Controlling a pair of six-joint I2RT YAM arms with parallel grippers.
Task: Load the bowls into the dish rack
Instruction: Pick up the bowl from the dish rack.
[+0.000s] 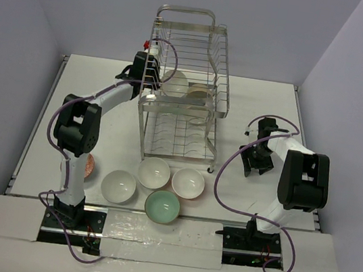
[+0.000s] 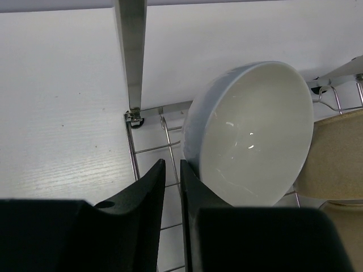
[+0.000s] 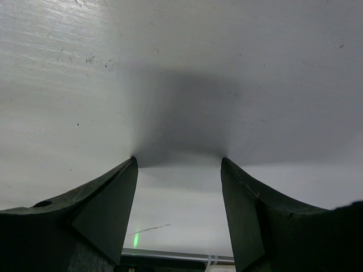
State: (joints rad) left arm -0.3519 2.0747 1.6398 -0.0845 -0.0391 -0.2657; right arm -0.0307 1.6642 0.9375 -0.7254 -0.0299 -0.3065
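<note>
The tall silver dish rack (image 1: 186, 15) stands at the table's middle back. On its lower tier a white bowl (image 1: 174, 83) rests on edge beside a beige bowl (image 1: 198, 94). My left gripper (image 1: 151, 77) is at that tier's left side. In the left wrist view its jaws (image 2: 172, 164) are nearly closed with only an empty slit between them, and the white bowl (image 2: 255, 130) leans just beyond the right finger. Three white bowls (image 1: 153, 173) and a mint green bowl (image 1: 162, 207) lie in front of the rack. My right gripper (image 1: 255, 164) (image 3: 178, 161) stands open over bare table.
An orange-red bowl (image 1: 90, 165) peeks out behind the left arm's lower link. A rack post (image 2: 131, 56) rises just ahead of my left fingers, with the beige bowl (image 2: 334, 153) at the right edge. Walls enclose the table on three sides.
</note>
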